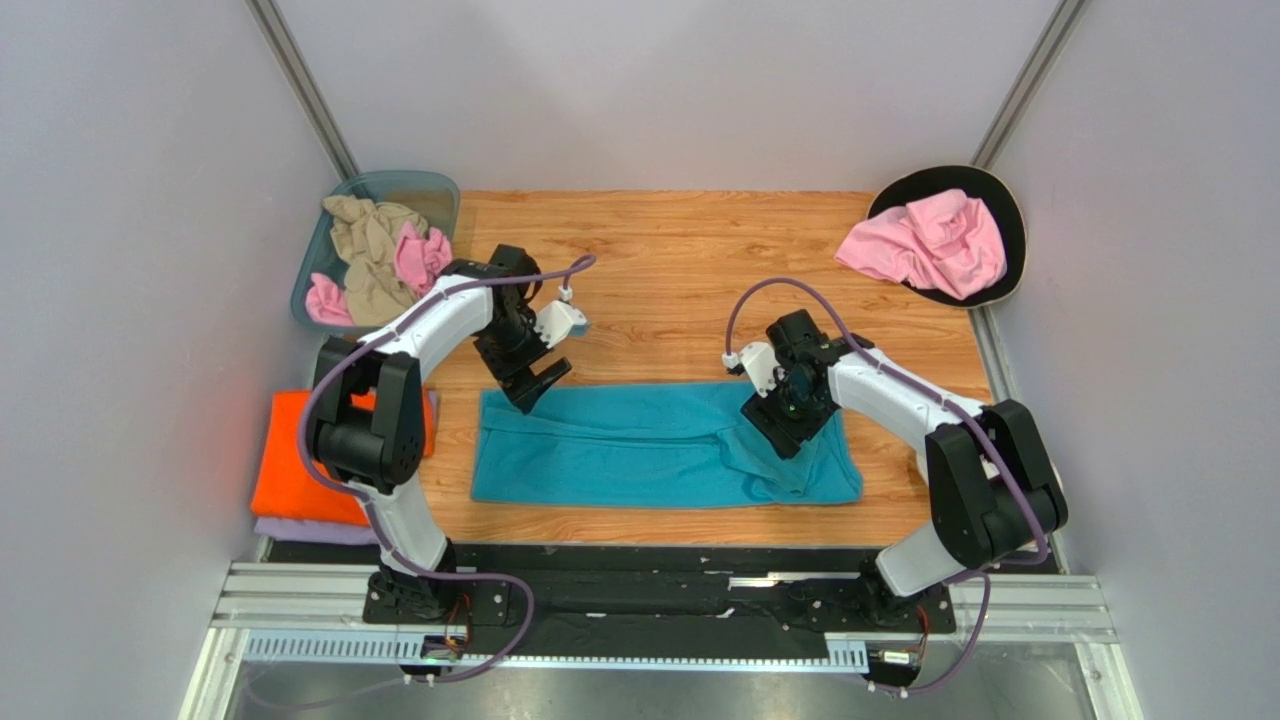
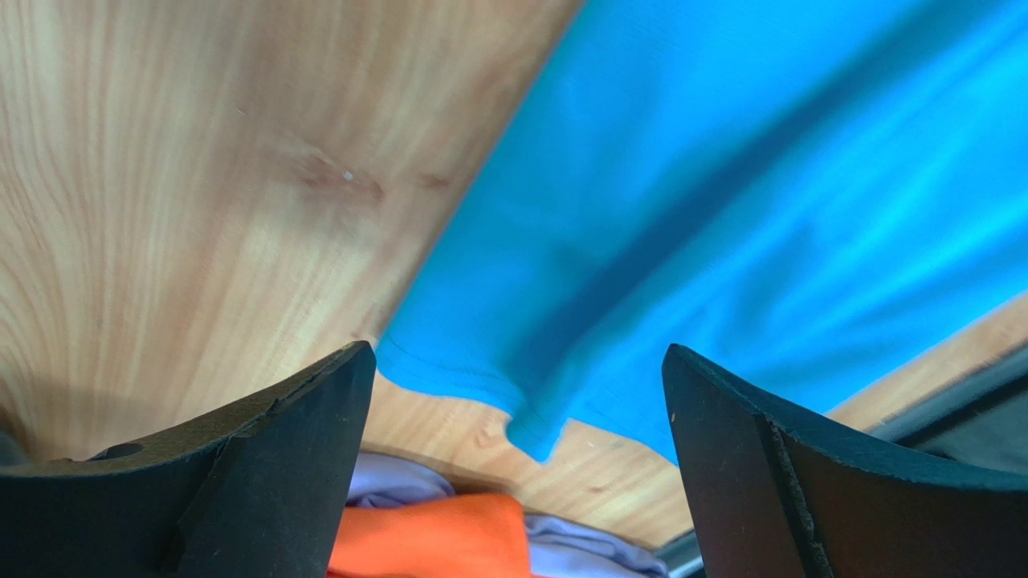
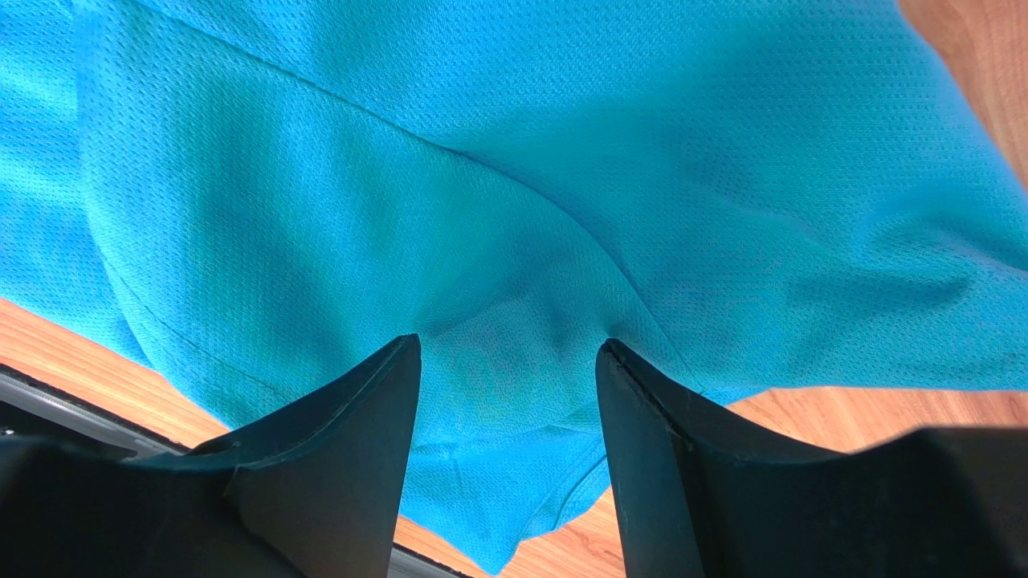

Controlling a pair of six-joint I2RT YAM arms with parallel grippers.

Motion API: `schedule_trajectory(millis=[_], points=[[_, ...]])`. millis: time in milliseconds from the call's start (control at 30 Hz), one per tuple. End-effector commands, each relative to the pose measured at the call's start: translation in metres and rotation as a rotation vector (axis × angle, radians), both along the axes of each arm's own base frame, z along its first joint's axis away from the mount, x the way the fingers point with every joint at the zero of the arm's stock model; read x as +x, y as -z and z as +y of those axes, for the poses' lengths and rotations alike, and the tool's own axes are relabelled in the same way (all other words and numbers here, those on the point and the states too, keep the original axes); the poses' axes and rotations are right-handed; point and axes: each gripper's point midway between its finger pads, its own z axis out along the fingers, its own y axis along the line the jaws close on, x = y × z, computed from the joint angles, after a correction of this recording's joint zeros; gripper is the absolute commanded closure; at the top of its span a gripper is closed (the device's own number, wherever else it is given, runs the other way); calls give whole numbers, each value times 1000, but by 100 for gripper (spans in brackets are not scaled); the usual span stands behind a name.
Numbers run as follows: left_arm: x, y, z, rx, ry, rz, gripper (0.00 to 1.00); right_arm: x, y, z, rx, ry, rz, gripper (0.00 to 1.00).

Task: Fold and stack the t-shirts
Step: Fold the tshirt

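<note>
A teal t-shirt lies on the wooden table, folded into a long band. My left gripper hangs open just over its far left corner, with nothing between the fingers. My right gripper stands open low over the shirt's right part, where the cloth puckers between its fingers. At the table's left edge a folded orange t-shirt rests on a folded lavender one.
A teal plastic bin at the back left holds a beige t-shirt and a pink one. Another crumpled pink t-shirt lies on a black round dish at the back right. Grey walls close in both sides.
</note>
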Motion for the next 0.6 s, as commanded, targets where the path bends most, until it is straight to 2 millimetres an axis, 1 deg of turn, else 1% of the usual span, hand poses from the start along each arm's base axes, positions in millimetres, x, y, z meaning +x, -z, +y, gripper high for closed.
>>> schedule_trajectory(millis=[0, 133, 233, 400, 533, 567], points=[[25, 11, -1, 24, -4, -74, 2, 4, -4, 5, 24, -11, -32, 41], [28, 22, 3, 54, -9, -69, 2, 3, -6, 5, 29, -9, -33, 41], [22, 26, 6, 61, -10, -57, 2, 3, -6, 5, 28, -10, -36, 41], [5, 28, 11, 67, -7, -43, 2, 2, -6, 6, 33, -9, -34, 41], [-9, 33, 15, 75, -6, -20, 2, 3, -8, 6, 39, -4, -36, 41], [-11, 31, 16, 72, -9, -23, 2, 2, -8, 7, 40, -6, -37, 41]])
